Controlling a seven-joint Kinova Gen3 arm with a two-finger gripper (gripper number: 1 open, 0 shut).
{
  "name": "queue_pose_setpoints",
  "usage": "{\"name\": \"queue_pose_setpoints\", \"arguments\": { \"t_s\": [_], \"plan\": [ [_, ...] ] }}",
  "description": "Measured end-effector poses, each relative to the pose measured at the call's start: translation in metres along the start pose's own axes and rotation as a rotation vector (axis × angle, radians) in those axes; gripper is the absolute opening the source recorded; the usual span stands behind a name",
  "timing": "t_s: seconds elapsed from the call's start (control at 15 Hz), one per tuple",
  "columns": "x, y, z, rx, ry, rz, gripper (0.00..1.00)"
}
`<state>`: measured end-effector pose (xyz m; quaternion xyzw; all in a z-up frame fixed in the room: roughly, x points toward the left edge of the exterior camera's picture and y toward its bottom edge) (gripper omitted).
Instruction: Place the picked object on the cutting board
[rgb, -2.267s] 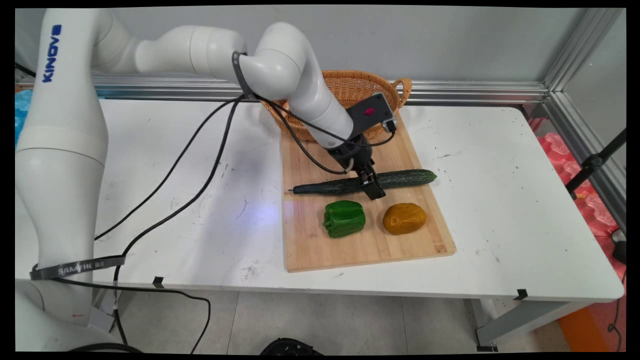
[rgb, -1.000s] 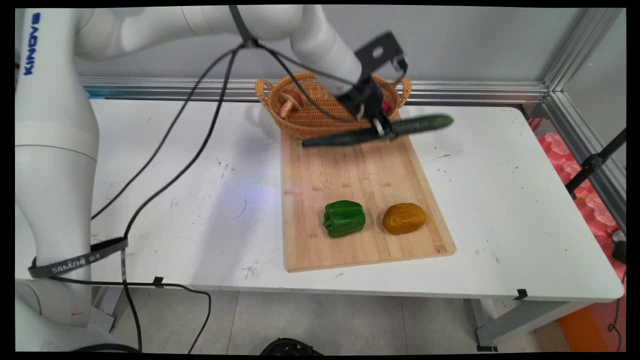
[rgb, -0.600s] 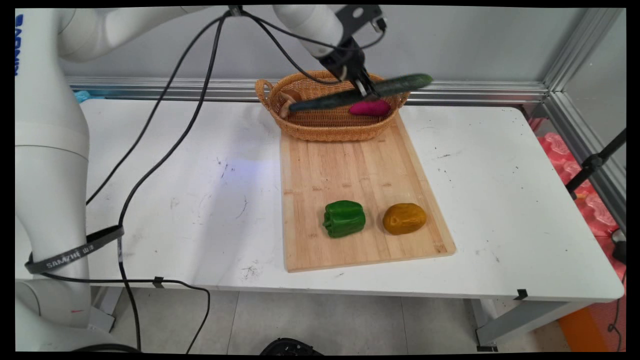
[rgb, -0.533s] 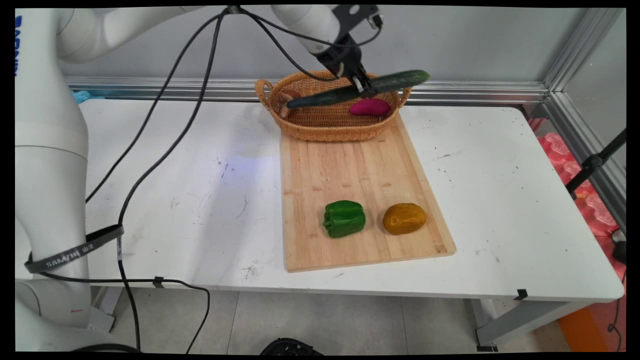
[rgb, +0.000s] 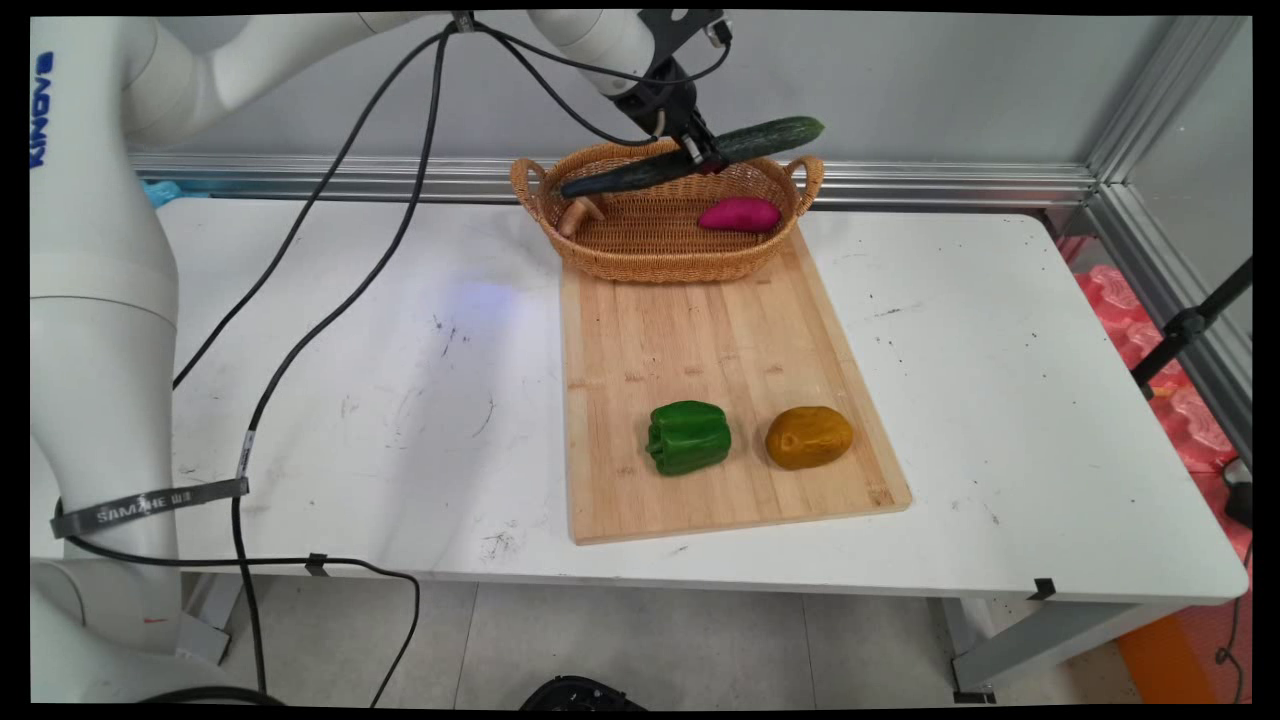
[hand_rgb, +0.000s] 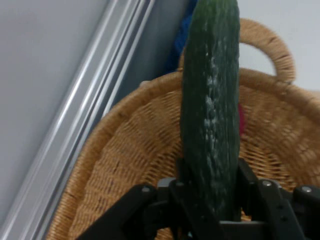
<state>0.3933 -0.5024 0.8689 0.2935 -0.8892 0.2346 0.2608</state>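
**Cucumber held over the basket**

Main view: the gripper (rgb: 697, 155) has its 2 fingers clamped on a cucumber (rgb: 690, 157), in the air above the wicker basket (rgb: 660, 255). Below the fingers, a pink sweet potato (rgb: 739, 214) lies in the basket.

Hand view: the cucumber (hand_rgb: 210, 107) runs between the fingers (hand_rgb: 250, 185), basket (hand_rgb: 115, 170) beneath.
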Motion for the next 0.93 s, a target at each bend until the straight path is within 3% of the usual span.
{"name": "queue_pose_setpoints", "arguments": {
  "t_s": [0.53, 0.6, 0.93],
  "plan": [
    [-0.015, -0.013, 0.028, 0.015, 0.002, -0.052, 0.0],
    [-0.016, -0.014, 0.031, 0.015, 0.003, -0.057, 1.0],
    [-0.02, -0.017, 0.042, 0.014, 0.004, -0.077, 1.0]
  ]
}}
